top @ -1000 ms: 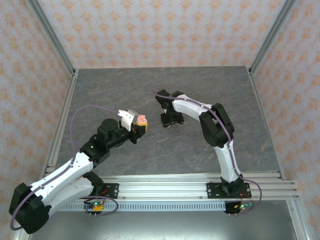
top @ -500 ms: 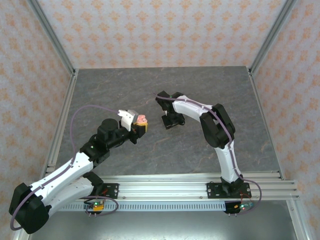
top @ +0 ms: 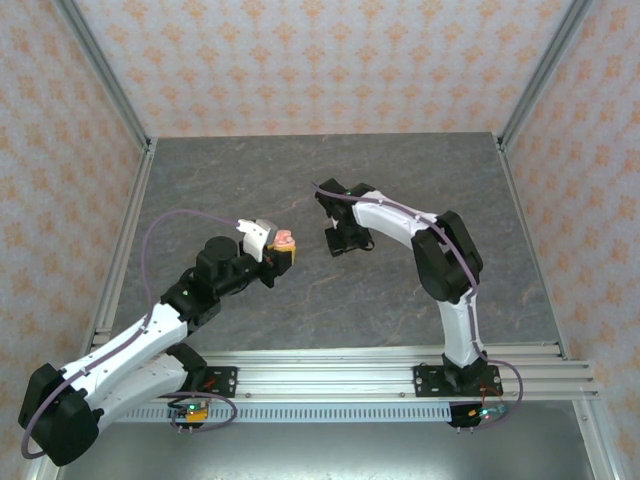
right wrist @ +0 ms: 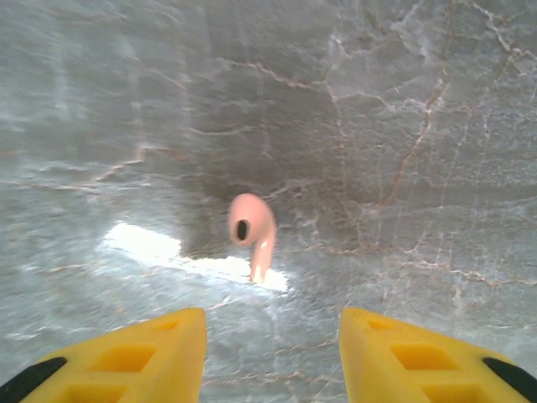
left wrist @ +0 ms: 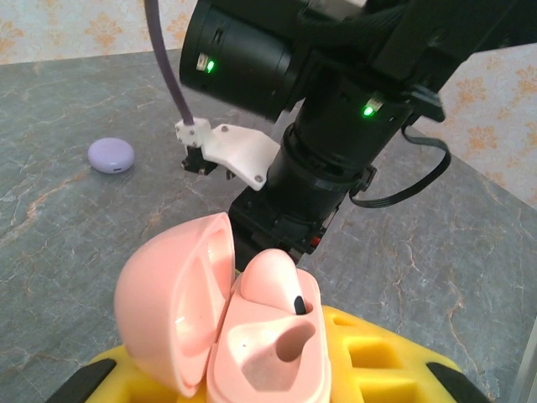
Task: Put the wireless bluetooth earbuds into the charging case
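Note:
My left gripper (top: 283,248) is shut on an open pale pink charging case (left wrist: 260,336), held above the table with its lid (left wrist: 168,302) swung to the left. One pink earbud (left wrist: 273,281) sits in the case's far slot, and the near slot (left wrist: 289,344) is empty. A second pink earbud (right wrist: 252,231) lies on the grey table just ahead of my right gripper (right wrist: 270,321). That gripper is open and low over the table, its yellow fingers (right wrist: 159,348) on either side of bare stone. In the top view the right gripper (top: 340,243) sits a little right of the case (top: 285,239).
A closed lilac-purple case (left wrist: 112,155) rests on the table beyond the right arm's wrist (left wrist: 336,159), which looms close in front of the pink case. The marbled table (top: 250,170) is walled by patterned panels, with an aluminium rail (top: 350,375) at the near edge.
The right arm's elbow has swung slightly to the right and its gripper has shifted a little. The left arm and the pink case have stayed still.

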Motion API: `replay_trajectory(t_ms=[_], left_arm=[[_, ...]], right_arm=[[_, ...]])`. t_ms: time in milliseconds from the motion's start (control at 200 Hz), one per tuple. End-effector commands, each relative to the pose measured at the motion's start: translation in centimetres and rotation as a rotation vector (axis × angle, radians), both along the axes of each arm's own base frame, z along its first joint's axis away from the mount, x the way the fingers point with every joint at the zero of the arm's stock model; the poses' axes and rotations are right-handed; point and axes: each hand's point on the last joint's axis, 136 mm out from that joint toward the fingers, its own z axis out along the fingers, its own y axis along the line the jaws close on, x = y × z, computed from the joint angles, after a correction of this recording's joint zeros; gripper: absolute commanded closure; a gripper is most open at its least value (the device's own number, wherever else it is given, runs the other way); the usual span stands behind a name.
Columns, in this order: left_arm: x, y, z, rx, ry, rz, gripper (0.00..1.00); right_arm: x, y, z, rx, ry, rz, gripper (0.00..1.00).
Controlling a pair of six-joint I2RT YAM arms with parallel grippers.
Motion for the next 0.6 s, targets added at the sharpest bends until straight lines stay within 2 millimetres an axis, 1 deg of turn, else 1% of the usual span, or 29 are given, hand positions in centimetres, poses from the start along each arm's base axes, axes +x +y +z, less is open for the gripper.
replay_trajectory(t_ms=[0, 95, 250, 335, 596], left_arm=[[0.4, -0.3, 1.9, -0.032, -0.030, -0.009, 0.92], [0.4, -0.2, 2.0, -0.032, -0.031, -0.007, 0.92], [0.4, -0.2, 2.1, -0.032, -0.032, -0.008, 0.92], [0.3, -0.3, 2.2, -0.032, -0.032, -0.011, 0.92], [0.4, -0.3, 2.2, -0.031, -0.034, -0.010, 0.92]], right_arm=[[1.2, 1.3, 2.0, 0.112, -0.052, -0.081, 0.54], [2.1, 1.5, 1.9, 0.122, -0.066, -0.145, 0.55], [2.8, 1.7, 0.9, 0.092, -0.045, -0.190, 0.58], [3.1, 1.2, 0.5, 0.054, -0.048, -0.217, 0.59], [3.2, 0.7, -0.6, -0.001, -0.023, -0.237, 0.62]])
